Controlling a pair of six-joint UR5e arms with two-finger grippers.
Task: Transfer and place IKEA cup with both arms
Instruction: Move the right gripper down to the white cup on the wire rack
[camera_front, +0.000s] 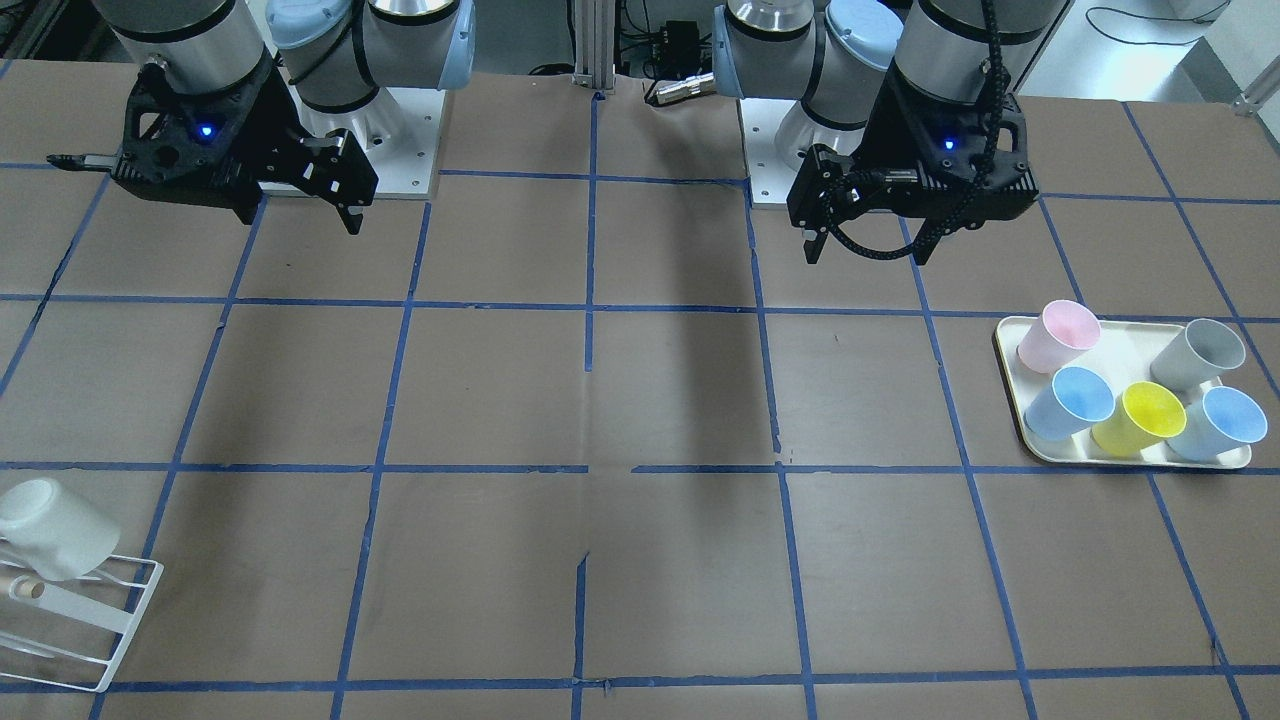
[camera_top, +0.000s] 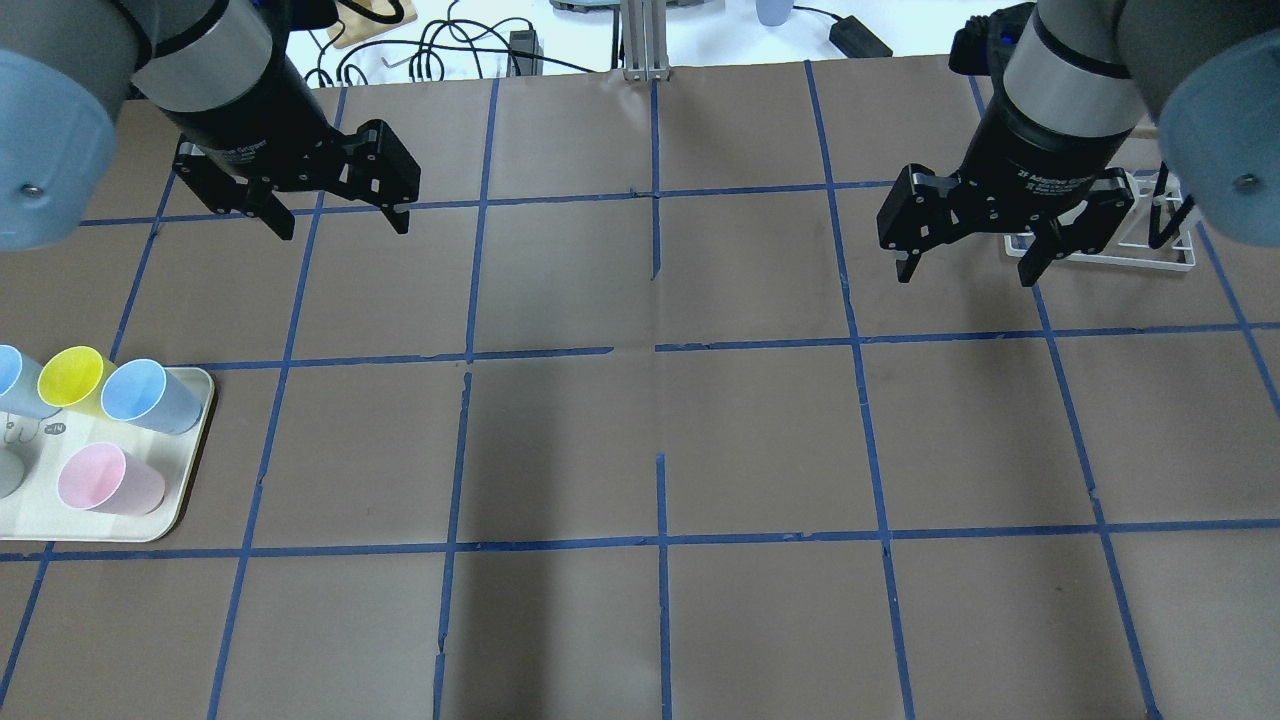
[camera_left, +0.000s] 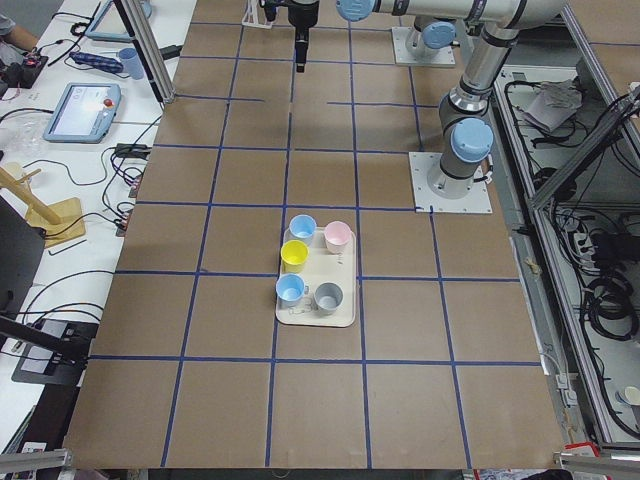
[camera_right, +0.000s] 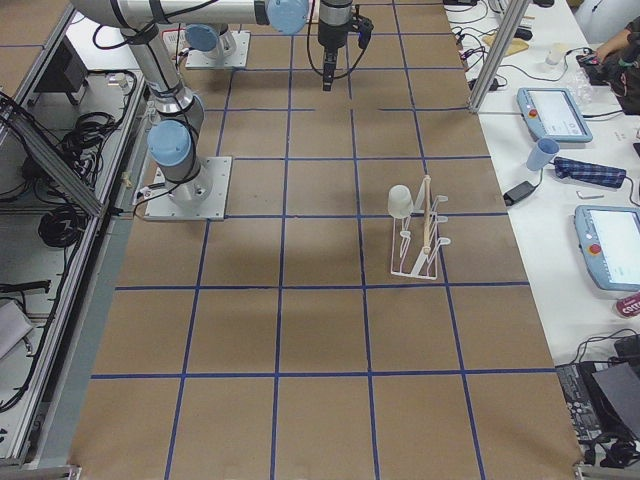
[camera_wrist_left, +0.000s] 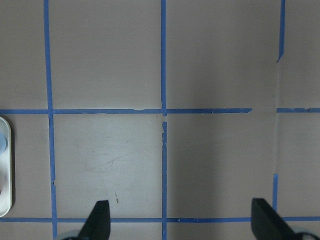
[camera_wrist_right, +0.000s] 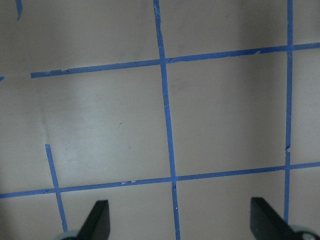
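The white IKEA cup (camera_front: 50, 525) hangs tilted on a white wire rack (camera_front: 95, 610) at the table's end on my right side. It also shows in the exterior right view (camera_right: 400, 200). In the overhead view the cup is hidden behind my right gripper. My left gripper (camera_top: 342, 225) is open and empty, held above the bare table; it also shows in the front-facing view (camera_front: 865, 255). My right gripper (camera_top: 964, 275) is open and empty, above the table just in front of the rack (camera_top: 1110, 258). Both wrist views show open fingertips (camera_wrist_left: 100, 220) (camera_wrist_right: 100, 220) over taped squares.
A cream tray (camera_front: 1008, 345) on my left side holds a pink cup (camera_front: 1058, 335), a grey cup (camera_front: 1197, 353), a yellow cup (camera_front: 1140, 415) and two blue cups. The tray (camera_top: 190, 450) lies below and left of my left gripper. Blue tape lines grid the brown table.
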